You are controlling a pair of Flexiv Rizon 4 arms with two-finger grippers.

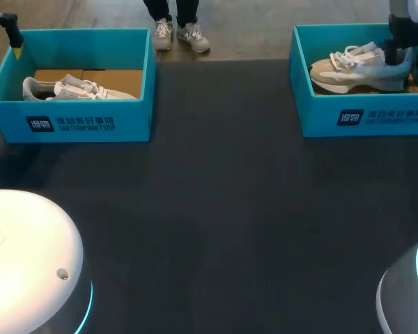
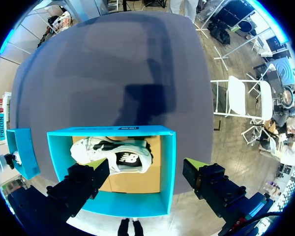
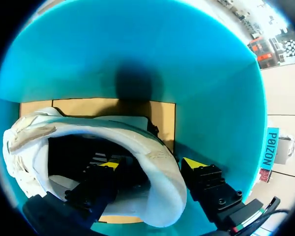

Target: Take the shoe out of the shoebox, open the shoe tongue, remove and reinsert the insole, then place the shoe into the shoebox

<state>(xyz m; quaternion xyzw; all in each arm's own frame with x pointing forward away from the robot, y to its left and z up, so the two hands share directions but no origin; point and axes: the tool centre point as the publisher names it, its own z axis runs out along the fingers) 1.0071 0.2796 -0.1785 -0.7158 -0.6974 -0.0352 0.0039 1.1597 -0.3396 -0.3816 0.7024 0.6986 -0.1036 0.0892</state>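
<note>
The right box (image 1: 362, 118) stands on the table (image 1: 223, 209) with the beige shoe (image 1: 348, 73) lying inside it on its sole. The right gripper (image 3: 150, 167) is down in this box at the shoe's heel, its fingers apart. One finger is inside the shoe's opening and the other is outside the heel wall, which passes between them. Well apart from the right box, the left box (image 1: 70, 122) holds a white shoe (image 1: 76, 89). The left gripper (image 2: 145, 169) hangs above it, its fingers spread wide and holding nothing.
</note>
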